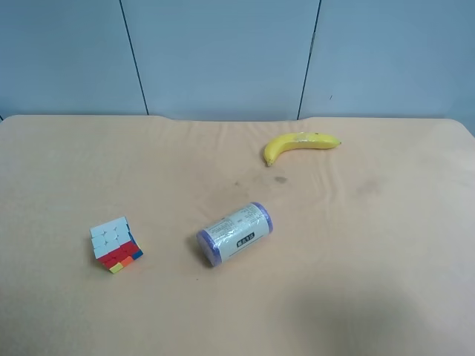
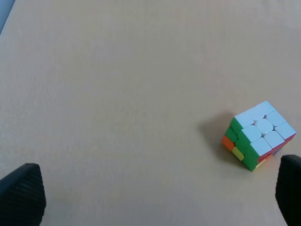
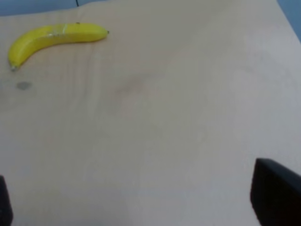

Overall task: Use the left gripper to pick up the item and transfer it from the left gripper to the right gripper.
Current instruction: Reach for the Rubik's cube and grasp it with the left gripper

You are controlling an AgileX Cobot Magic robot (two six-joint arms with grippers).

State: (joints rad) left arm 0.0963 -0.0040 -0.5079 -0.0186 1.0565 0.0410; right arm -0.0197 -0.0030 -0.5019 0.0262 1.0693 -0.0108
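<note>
**Cube ungripped, both sets of jaws wide**

Find the puzzle cube resting on the worktop, toward the edge at the exterior high view's left and nearer the front edge than the far one. Well apart from the purple-capped cylinder lying on its side mid-worktop, and from the banana near the far edge. Touched by nothing.

Read the left gripper as empty: jaws wide apart, bare worktop between them. Note the cube off the middle of that gap, close beside one fingertip. Read the right gripper the same way: jaws wide apart, holding nothing, hanging over bare worktop with only the banana in its view.

Judged as the approach step; pick not yet begun.

Risks from here:
- Expect a straight descent to land that near fingertip on the cube and shove or tip it. Centre the gap over it first.
- Beware of closing on corners. Appears turned askew to the jaws, so could spin or squirt out under the squeeze. Square up to two flat faces.
- Leave two faces bare for the handover. Otherwise no room for the right gripper's jaws, and a likely drop on release.
- Keep clear of the cylinder; looks ready to roll if nudged.
</note>
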